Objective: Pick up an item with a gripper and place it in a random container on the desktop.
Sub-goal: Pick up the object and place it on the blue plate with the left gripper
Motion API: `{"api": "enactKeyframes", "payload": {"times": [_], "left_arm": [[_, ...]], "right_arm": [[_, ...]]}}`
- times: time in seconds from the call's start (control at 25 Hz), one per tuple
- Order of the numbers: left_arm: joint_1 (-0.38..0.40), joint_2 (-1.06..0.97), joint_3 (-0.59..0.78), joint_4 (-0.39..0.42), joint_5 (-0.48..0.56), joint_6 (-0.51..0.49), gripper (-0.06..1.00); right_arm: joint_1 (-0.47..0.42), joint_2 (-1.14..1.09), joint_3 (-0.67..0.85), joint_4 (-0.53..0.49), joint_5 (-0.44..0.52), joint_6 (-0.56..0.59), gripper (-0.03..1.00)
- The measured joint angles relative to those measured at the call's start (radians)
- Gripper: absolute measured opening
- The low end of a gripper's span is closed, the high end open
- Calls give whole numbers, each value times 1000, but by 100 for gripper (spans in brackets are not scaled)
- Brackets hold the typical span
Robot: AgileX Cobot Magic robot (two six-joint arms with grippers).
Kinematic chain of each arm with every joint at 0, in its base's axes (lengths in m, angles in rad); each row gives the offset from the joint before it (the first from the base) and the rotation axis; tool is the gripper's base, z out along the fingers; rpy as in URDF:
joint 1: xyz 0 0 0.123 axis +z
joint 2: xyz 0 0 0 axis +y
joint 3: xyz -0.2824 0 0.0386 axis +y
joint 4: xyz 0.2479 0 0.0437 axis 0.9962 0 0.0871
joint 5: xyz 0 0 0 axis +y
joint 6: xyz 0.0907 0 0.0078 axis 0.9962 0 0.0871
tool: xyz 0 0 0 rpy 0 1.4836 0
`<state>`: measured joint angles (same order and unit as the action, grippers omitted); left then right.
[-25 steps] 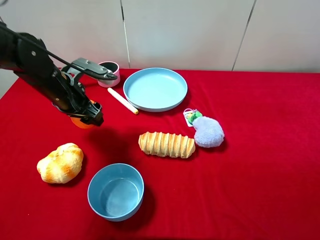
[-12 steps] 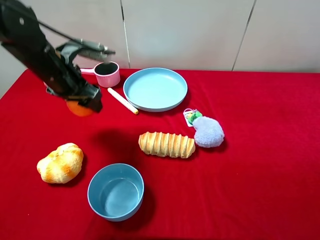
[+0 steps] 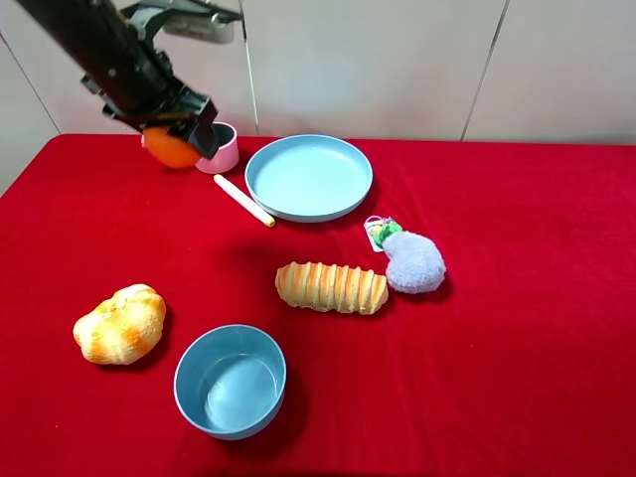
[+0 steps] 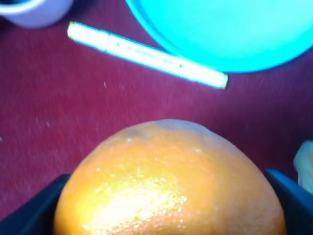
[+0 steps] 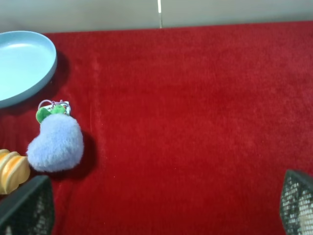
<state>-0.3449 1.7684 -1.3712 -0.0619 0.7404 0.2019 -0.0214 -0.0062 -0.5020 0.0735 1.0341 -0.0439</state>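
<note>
My left gripper (image 3: pixel 179 134) is shut on the orange mandarin (image 3: pixel 167 149) and holds it high above the red desktop (image 3: pixel 517 328), in front of the pink saucepan and left of the light blue plate (image 3: pixel 309 179). In the left wrist view the mandarin (image 4: pixel 168 181) fills the lower part between the two dark fingers (image 4: pixel 34 210), with the plate (image 4: pixel 225 29) beyond it. My right gripper (image 5: pixel 161 210) is open and empty over bare red cloth; the plate's edge (image 5: pixel 22 63) shows in its view. It is out of the exterior high view.
A pink saucepan (image 3: pixel 221 151) stands partly behind the left gripper. A white marker (image 3: pixel 244 200) lies left of the plate. A ridged bread loaf (image 3: pixel 331 287), a purple plush (image 3: pixel 412 261), a bread roll (image 3: pixel 120 323) and a deep blue bowl (image 3: pixel 231 380) lie nearer the front.
My left arm has lifted the mandarin from just above the cloth, up and toward the back, to in front of the saucepan. Nothing else moved.
</note>
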Motion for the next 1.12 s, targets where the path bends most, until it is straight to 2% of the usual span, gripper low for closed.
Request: {"api": "enactKeyframes", "payload": {"times": [0.24,0.52,0.84,1.12], "left_arm": [[0,113,-170,-68,70,55,72],[-50,236,-318,-76,101,90,72],[-120,379,-432,-83,88,104,72],[-139,504,-531,-85,5,105,72]], "right_arm": [[0,0,0,0,0,0,69],[0,0,0,0,0,0,69],[0,0,0,0,0,0,69],[0,0,0,0,0,0,69]]}}
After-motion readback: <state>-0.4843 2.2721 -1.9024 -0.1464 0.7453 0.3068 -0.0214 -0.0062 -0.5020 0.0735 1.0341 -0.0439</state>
